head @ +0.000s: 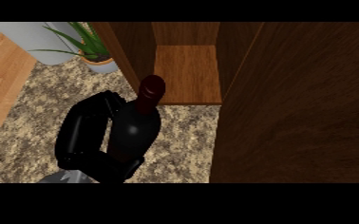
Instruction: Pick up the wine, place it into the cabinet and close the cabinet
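Holding the wine bottle (136,123) is the left hand (88,137), its fingers curled round the bottle's dark body. The bottle stands just in front of the open cabinet (188,73), its red top near the shelf's front edge. A potted plant (95,52) sits left of the cabinet.

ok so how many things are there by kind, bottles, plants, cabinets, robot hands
dark glass wine bottle: 1
green potted plant in a grey pot: 1
brown wooden cabinet, door open: 1
black robot hand, the left hand, curled round the bottle: 1
total: 4
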You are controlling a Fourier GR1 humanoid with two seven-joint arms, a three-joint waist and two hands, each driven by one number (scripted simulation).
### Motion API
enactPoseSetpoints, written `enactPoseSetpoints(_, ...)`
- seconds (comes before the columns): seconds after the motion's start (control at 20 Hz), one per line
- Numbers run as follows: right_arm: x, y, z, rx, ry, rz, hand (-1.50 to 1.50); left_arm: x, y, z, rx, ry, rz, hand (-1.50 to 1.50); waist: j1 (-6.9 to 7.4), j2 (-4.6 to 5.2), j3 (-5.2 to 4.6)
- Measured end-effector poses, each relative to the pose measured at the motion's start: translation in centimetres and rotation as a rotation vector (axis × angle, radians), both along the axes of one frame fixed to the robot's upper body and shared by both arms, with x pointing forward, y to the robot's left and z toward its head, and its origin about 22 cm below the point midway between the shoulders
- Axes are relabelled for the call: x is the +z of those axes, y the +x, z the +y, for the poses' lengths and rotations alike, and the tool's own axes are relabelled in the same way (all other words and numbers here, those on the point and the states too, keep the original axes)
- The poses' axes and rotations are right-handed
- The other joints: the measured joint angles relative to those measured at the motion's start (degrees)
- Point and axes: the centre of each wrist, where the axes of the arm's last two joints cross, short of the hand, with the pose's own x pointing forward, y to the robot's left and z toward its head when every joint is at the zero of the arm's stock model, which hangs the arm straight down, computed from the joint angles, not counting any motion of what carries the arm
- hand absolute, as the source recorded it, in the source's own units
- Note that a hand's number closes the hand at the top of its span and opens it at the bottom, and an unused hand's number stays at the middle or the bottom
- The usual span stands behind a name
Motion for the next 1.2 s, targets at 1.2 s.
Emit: enactPoseSetpoints(1.2, -0.9, -0.4, -0.3, 0.018, -0.014, 0.012, -1.50, 5.8, 4.0, -12.7, 0.058, 0.002, 0.002, 1.50, -0.51, 0.07, -0.02)
